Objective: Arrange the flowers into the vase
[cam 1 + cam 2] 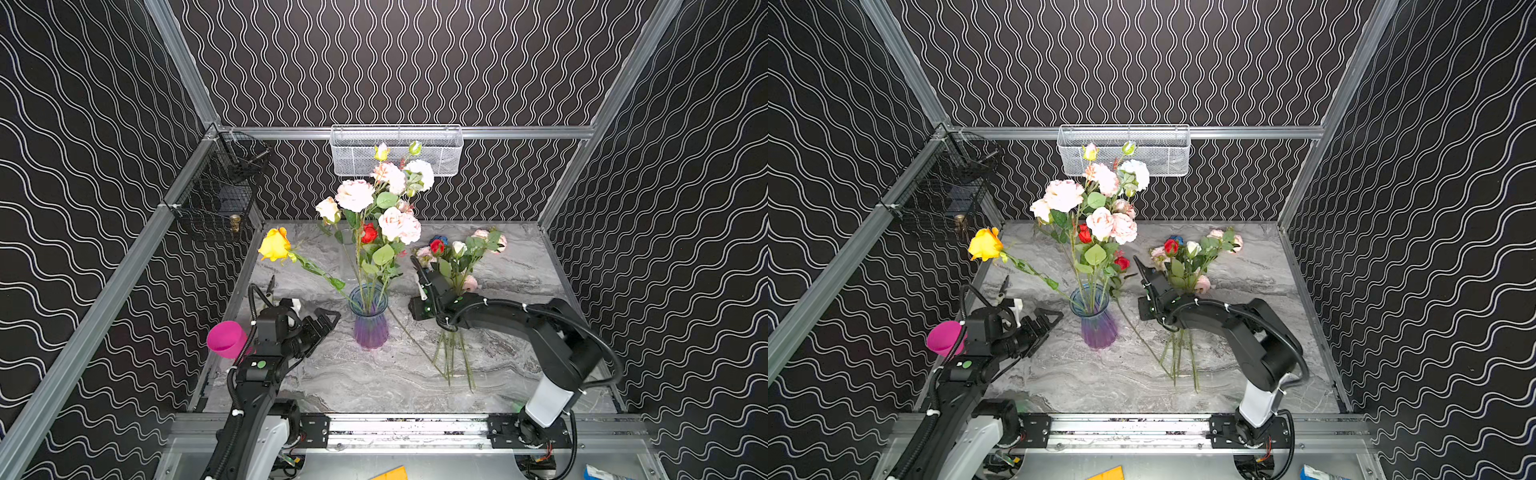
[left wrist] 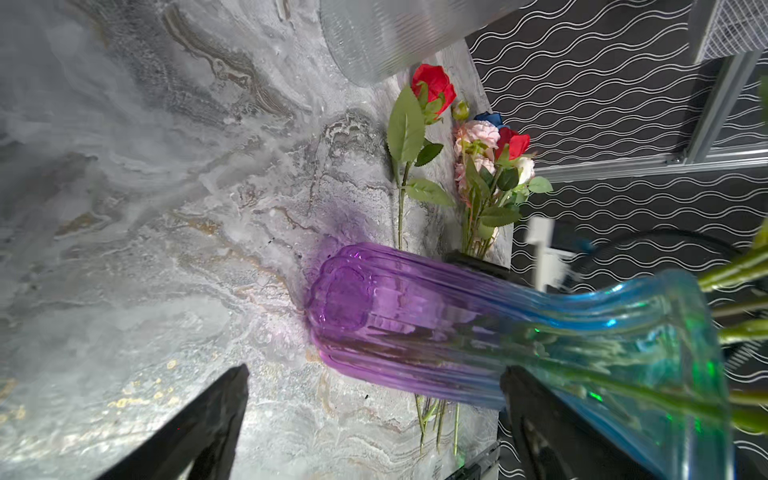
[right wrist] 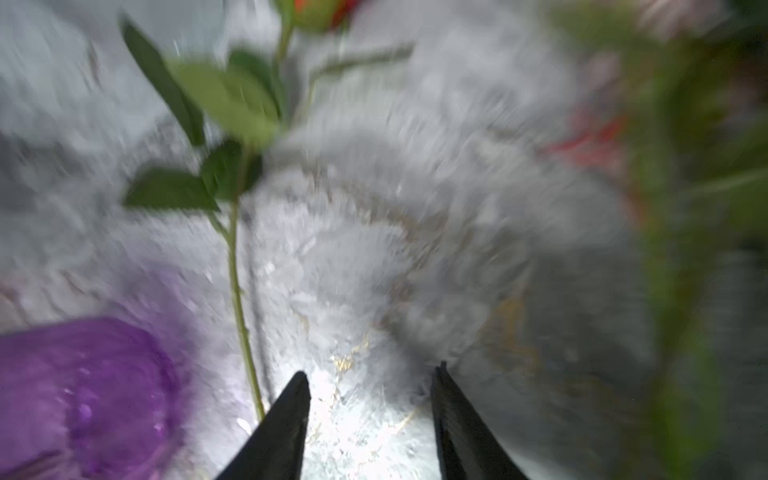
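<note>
A purple-to-blue glass vase stands mid-table and holds several flowers with pink, white and red heads. A yellow rose leans out of it to the left. More flowers lie bunched on the marble, under my right arm. One red rose lies loose between vase and bunch. My left gripper is wide open just left of the vase, holding nothing. My right gripper is open above the table, the loose rose's stem just outside one finger.
A pink cup sits at the table's left edge beside my left arm. A clear ribbed vase stands behind the purple one. A white mesh basket hangs on the back wall and a black wire basket on the left wall.
</note>
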You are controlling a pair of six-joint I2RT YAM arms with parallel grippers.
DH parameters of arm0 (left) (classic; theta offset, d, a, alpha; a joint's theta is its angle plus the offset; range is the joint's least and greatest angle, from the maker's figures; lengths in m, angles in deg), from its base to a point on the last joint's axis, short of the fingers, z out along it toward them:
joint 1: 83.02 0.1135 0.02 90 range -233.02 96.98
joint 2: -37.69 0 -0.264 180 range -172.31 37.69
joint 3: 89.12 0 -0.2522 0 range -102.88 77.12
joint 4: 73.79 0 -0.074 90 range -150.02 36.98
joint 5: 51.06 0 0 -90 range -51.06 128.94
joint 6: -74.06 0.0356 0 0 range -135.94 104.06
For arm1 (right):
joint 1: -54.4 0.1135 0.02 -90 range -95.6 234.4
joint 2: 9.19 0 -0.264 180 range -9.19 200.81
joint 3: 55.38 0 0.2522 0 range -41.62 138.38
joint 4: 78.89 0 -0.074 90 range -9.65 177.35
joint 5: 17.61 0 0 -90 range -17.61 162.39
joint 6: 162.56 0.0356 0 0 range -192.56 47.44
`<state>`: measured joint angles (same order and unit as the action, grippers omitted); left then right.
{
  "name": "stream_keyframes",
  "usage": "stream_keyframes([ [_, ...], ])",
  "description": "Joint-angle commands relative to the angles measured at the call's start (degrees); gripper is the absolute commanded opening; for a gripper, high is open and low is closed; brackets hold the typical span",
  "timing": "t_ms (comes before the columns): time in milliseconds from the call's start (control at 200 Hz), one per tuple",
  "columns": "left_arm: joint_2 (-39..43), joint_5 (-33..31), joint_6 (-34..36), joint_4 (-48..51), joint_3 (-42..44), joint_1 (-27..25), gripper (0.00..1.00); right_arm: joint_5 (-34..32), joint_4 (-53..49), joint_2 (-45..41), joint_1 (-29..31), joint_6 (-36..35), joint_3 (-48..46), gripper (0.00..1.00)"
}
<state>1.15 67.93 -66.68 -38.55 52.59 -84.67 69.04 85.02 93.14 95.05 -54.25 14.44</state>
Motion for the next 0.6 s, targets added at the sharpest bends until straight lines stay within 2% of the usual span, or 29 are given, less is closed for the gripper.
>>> stream_keyframes([
  [0, 0.9, -0.4, 1.9, 1.7, -0.5, 0.1, 0.99, 2.1, 2.3, 1.4, 1.5, -4.4, 0.7, 0.54],
  [135, 0.9, 0.3, 3.0, 2.3, -0.9, 0.1, 0.99, -2.4, -1.7, 3.4, 4.2, -5.9, 4.4, 0.55],
  [340, 2.2, 0.5, 1.7, 2.2, 0.5, 0.1, 0.98, 0.1, -0.8, 4.8, 4.7, -6.1, 4.0, 0.56],
  [596, 5.7, -0.4, 0.9, 3.8, 1.2, 0.1, 0.99, -0.8, 0.8, 5.3, 4.8, -3.9, 3.5, 0.54],
])
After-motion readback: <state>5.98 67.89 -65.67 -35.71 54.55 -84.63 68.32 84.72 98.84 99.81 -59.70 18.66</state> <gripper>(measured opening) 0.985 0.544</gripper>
